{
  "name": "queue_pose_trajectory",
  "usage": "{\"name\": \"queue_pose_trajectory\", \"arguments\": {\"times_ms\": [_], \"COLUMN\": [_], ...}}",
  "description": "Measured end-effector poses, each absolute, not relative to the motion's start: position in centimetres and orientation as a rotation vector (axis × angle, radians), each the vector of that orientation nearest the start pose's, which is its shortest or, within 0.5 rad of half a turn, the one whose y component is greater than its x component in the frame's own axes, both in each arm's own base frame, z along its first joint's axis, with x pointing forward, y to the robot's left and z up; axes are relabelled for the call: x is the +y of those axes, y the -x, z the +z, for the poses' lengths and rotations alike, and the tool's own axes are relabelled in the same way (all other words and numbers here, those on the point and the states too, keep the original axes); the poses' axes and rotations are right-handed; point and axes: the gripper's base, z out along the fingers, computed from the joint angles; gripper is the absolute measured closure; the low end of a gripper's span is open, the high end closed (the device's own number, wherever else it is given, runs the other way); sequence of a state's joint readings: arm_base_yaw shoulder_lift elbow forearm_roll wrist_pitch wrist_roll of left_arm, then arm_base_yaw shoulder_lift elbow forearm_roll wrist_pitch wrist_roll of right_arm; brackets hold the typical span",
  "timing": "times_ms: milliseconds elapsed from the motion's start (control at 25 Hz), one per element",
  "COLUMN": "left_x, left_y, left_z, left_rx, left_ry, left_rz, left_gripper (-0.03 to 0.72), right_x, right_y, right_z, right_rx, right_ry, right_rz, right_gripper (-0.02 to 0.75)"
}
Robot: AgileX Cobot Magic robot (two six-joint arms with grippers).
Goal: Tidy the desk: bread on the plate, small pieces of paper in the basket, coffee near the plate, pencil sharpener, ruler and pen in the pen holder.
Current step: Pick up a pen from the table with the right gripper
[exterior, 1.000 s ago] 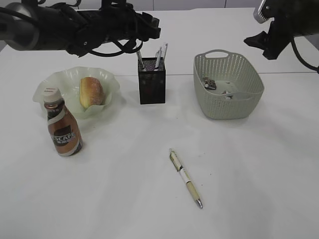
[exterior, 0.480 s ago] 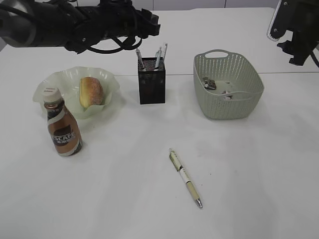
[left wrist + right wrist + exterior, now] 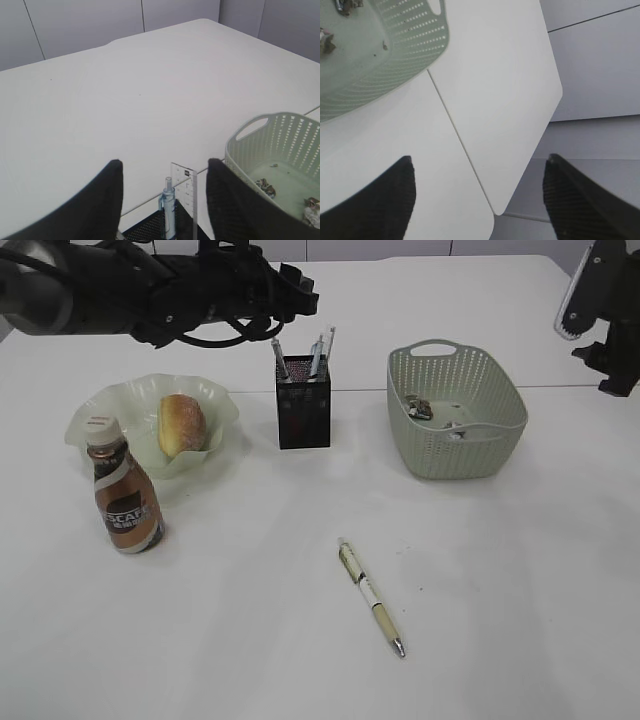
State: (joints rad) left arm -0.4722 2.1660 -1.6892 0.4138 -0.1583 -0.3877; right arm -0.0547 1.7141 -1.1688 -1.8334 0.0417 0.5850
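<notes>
We see the left claw [image 3: 162,200] spread and empty, poised above the pen holder [image 3: 303,414], whose ruler [image 3: 183,197] rises between its fingers. The right claw [image 3: 477,200] gapes empty, off beyond the basket [image 3: 457,430]. The pen [image 3: 371,596] lies well forward of both, nothing near it. Bottle [image 3: 123,497] stands just in front of the plate [image 3: 100,418] holding bread [image 3: 181,424].

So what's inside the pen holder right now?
The pen holder holds a clear ruler and pens sticking up. Its lower contents, like any sharpener, are hidden by the walls.
</notes>
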Motion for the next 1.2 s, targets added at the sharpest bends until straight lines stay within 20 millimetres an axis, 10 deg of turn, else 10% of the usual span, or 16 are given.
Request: {"name": "queue_pose_trajectory", "arguments": {"times_ms": [760, 1200], "left_x": [-25.5, -27.1], "left_y": [-44.2, -42.7], "left_z": [24.7, 24.1], "left_rx": [1.884, 1.979], "left_ry": [-0.457, -0.491], "left_rz": [-0.384, -0.363], "left_gripper": [0.295, 0.302], "right_x": [-1.1, -1.4], "right_y": [-38.0, -36.5], "right_z": [27.6, 24.3], "right_rx": [1.678, 1.731], "right_ry": [1.278, 1.411], "right_rz": [-0.727, -0.791], "right_gripper": [0.154, 0.154]}}
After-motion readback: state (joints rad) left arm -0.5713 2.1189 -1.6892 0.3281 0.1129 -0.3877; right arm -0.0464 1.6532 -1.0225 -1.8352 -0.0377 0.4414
